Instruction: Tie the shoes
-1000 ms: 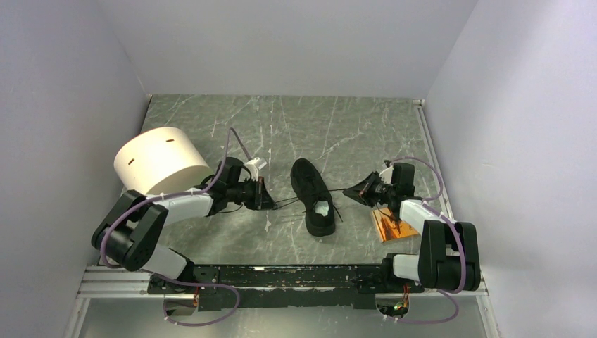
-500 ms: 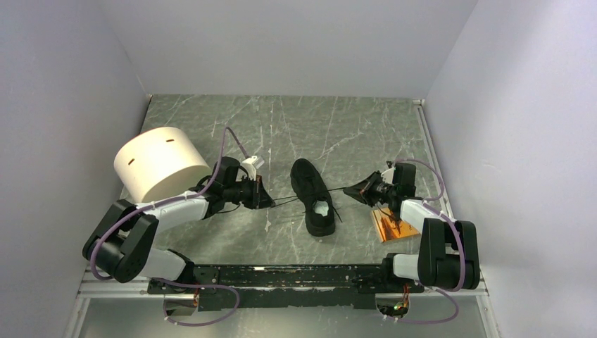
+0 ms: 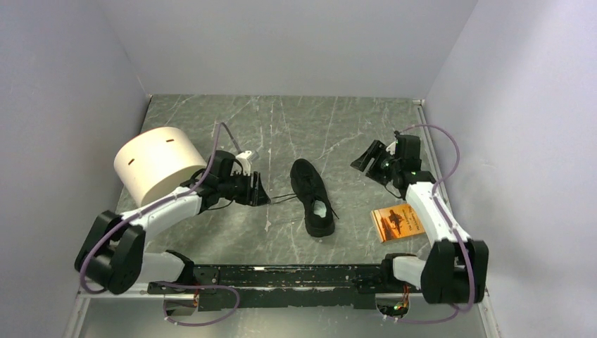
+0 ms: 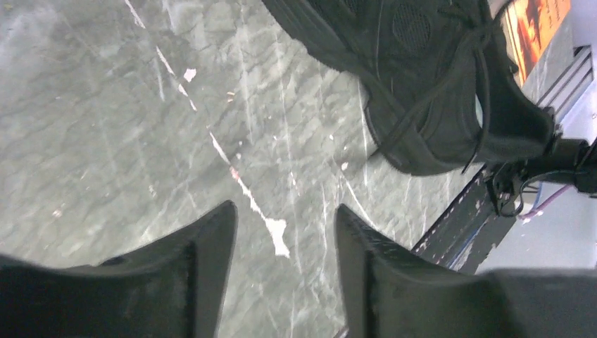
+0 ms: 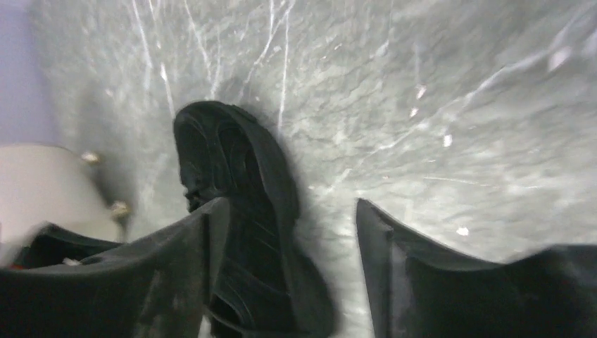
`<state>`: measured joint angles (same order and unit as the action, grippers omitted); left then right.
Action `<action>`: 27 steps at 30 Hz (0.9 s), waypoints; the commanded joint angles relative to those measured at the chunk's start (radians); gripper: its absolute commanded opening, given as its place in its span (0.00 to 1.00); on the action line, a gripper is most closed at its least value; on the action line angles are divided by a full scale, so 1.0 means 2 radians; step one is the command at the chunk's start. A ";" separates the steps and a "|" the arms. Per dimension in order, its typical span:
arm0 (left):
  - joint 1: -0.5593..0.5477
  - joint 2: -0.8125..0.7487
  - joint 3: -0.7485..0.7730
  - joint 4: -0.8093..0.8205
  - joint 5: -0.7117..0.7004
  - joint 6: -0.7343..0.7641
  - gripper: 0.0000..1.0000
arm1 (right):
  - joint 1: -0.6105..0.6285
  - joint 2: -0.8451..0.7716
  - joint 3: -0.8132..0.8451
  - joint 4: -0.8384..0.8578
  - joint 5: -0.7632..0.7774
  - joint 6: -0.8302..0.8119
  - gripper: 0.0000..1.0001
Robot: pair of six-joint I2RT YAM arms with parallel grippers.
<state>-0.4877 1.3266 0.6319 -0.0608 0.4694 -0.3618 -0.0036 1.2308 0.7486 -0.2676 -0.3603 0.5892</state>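
The black shoe lies in the middle of the table, toe away from me, pale insole showing at the heel. A thin slack lace trails from it toward my left gripper, which stands open just left of the shoe with nothing between its fingers. In the left wrist view the left gripper shows bare table between its tips, and the shoe is at the upper right. My right gripper is open, raised right of the shoe's toe. In the right wrist view the right gripper is empty above the shoe.
A large white cylinder stands at the left, close behind my left arm. An orange booklet lies at the right, near the front edge, below my right forearm. Grey walls close in on three sides.
Both grippers have opened and let go of the taut laces, which now lie slack. The right gripper has risen and moved back, uncovering the booklet. The left gripper has barely shifted.
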 commanded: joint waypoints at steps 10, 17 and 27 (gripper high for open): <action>0.004 -0.141 0.143 -0.212 -0.068 0.052 0.79 | 0.018 -0.111 0.140 -0.227 0.120 -0.090 0.95; 0.004 -0.116 0.372 -0.322 -0.092 0.091 0.80 | 0.018 -0.110 0.286 -0.277 0.091 -0.117 0.98; 0.005 -0.080 0.677 -0.366 -0.124 0.105 0.93 | 0.017 -0.131 0.501 -0.285 0.092 -0.137 1.00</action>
<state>-0.4847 1.1923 1.8957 -0.7403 0.2569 -0.1684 0.0284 1.0100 1.6581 -0.8276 -0.1764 0.3420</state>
